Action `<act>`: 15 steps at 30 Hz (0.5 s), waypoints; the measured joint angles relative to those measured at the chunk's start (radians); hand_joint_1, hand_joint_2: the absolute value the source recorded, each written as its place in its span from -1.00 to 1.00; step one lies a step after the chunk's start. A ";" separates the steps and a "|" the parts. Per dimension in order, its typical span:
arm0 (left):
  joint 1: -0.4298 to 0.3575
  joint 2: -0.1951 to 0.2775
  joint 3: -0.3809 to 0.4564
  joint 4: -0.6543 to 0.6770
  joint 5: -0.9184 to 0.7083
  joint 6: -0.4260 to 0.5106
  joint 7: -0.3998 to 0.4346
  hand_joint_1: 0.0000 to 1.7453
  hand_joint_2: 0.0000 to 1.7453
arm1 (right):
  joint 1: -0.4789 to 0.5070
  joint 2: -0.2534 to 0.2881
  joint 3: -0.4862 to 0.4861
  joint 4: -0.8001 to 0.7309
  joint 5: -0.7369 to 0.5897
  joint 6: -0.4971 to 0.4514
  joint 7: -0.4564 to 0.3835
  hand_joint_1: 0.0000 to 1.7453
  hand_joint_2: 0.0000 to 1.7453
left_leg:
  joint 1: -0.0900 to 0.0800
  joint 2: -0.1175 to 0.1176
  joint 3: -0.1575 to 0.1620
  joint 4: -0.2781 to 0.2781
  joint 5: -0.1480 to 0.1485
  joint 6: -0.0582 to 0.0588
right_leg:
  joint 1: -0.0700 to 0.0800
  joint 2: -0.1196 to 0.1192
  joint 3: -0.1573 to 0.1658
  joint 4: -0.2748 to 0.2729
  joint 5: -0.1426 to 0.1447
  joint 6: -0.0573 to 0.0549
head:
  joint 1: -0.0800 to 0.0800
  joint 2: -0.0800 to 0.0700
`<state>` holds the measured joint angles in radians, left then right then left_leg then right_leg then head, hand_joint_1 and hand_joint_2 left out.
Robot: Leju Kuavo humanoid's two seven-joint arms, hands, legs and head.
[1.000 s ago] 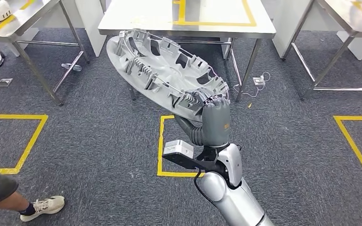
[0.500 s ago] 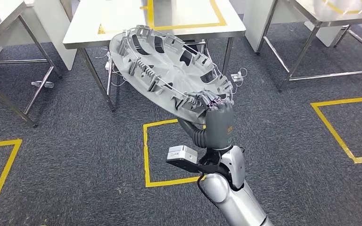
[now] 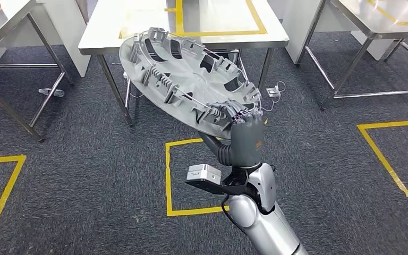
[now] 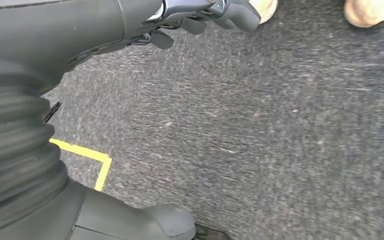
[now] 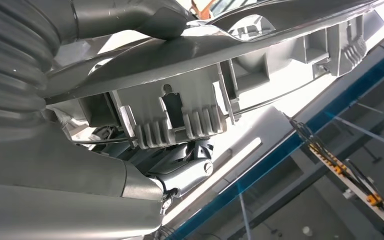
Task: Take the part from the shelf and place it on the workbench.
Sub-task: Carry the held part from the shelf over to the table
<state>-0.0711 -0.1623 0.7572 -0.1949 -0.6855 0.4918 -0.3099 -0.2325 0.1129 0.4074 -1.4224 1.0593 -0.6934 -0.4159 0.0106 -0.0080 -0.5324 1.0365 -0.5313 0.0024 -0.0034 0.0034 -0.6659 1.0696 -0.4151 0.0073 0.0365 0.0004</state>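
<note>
The part is a large round grey plastic wheel cover (image 3: 186, 74), tilted with its ribbed inner side up. My right hand (image 3: 244, 135) grips its near rim from below, raised in front of me. In the right wrist view the thumb (image 5: 130, 17) lies over the cover's rim (image 5: 195, 55) and the darker fingers (image 5: 185, 170) press under its clips. A white workbench (image 3: 138, 32) with a yellow taped rectangle stands just beyond the cover. My left hand (image 4: 70, 35) hangs over the grey carpet, fingers apart and holding nothing.
Steel tables stand at the far left (image 3: 5, 16) and far right (image 3: 382, 16). Yellow tape squares (image 3: 168, 175) mark the carpet. A bottle (image 3: 50, 92) and a cabled adapter (image 3: 272, 91) lie near the workbench legs. A person's shoes (image 4: 370, 10) are close to my left side.
The whole view has shifted as the camera moved; the workbench looks nearer and further left. A person's foot has left the head view. My right hand holds the cover as before.
</note>
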 joint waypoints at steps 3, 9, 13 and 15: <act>-0.002 0.000 0.000 0.000 0.000 -0.001 0.004 -1.00 1.00 | -0.002 0.000 0.000 0.001 0.000 0.000 0.001 1.00 1.00 | -0.001 0.001 0.009 -0.010 -0.013 -0.019 | 0.005 0.002 0.021 -0.031 -0.016 -0.015 | -0.003 0.000; -0.003 0.000 -0.001 -0.001 -0.005 -0.005 0.007 -1.00 1.00 | -0.006 0.002 0.002 0.002 0.000 0.000 0.004 1.00 1.00 | 0.002 0.004 -0.123 0.227 -0.098 -0.041 | -0.003 0.001 0.076 -0.050 -0.048 -0.042 | -0.014 0.000; 0.004 0.000 0.000 0.001 -0.009 -0.006 0.013 -1.00 1.00 | -0.005 0.002 0.002 0.007 0.000 0.000 0.008 1.00 1.00 | 0.002 0.004 -0.164 0.168 0.039 -0.038 | -0.003 0.006 0.127 -0.049 -0.088 -0.038 | -0.015 0.000; 0.004 0.000 0.000 0.001 -0.009 -0.007 0.014 -1.00 1.00 | -0.007 0.002 0.002 0.009 0.001 0.000 0.008 1.00 1.00 | 0.000 0.003 -0.125 0.052 0.105 -0.030 | -0.001 0.006 0.147 -0.048 -0.111 -0.029 | -0.016 0.000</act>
<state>-0.0674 -0.1623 0.7568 -0.1936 -0.6946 0.4849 -0.2963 -0.2391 0.1153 0.4098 -1.4137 1.0599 -0.6935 -0.4076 0.0103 -0.0046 -0.6572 1.0881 -0.4259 -0.0280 -0.0040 0.0095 -0.5187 1.0212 -0.5257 -0.0214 0.0204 0.0004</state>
